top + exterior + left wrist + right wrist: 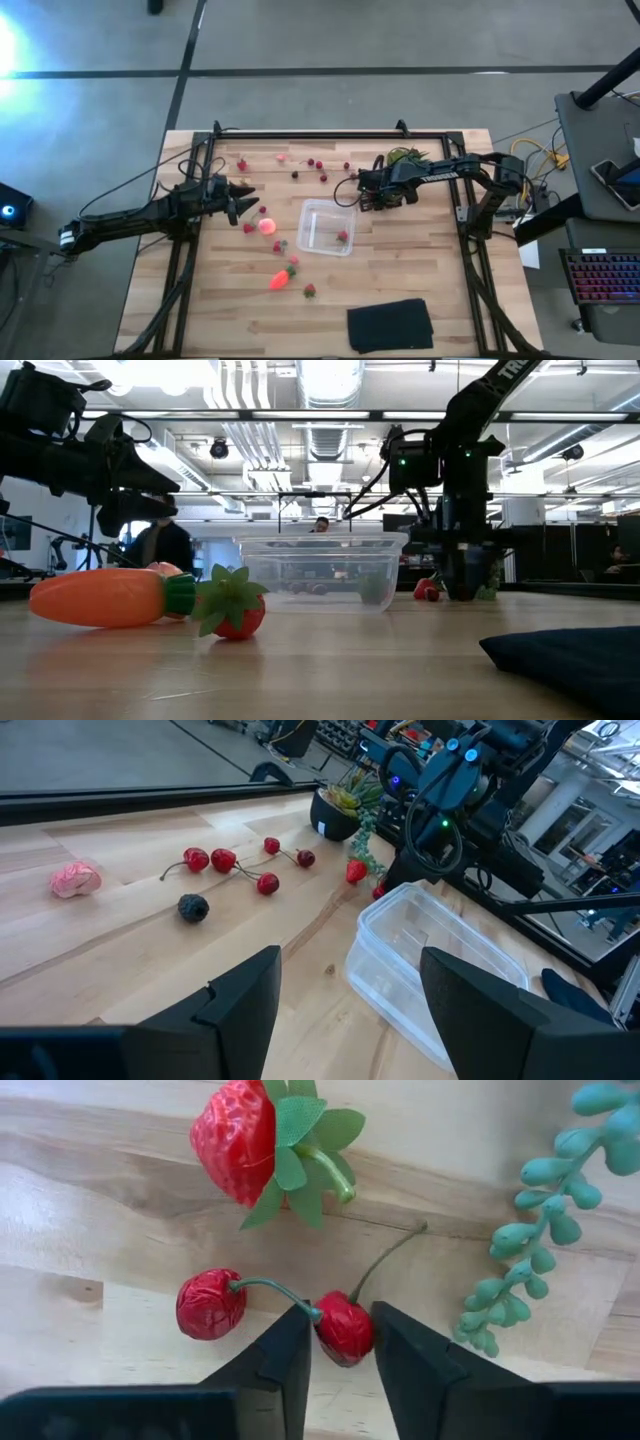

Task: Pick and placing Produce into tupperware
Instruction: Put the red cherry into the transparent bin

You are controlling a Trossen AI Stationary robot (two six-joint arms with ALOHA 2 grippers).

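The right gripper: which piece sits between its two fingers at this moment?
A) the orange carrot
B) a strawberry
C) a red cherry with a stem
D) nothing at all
C: in the right wrist view the right gripper has its fingers on both sides of a red cherry, while the strawberry lies apart.

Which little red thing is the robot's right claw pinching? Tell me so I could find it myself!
Find the clear plastic tupperware box in the middle of the wooden table, then look just past its corner toward the spiky green potted plant. There the right gripper squeezes a small round red cherry between its dark fingers. Its twin cherry lies free beside it, and the leafy strawberry is bigger.
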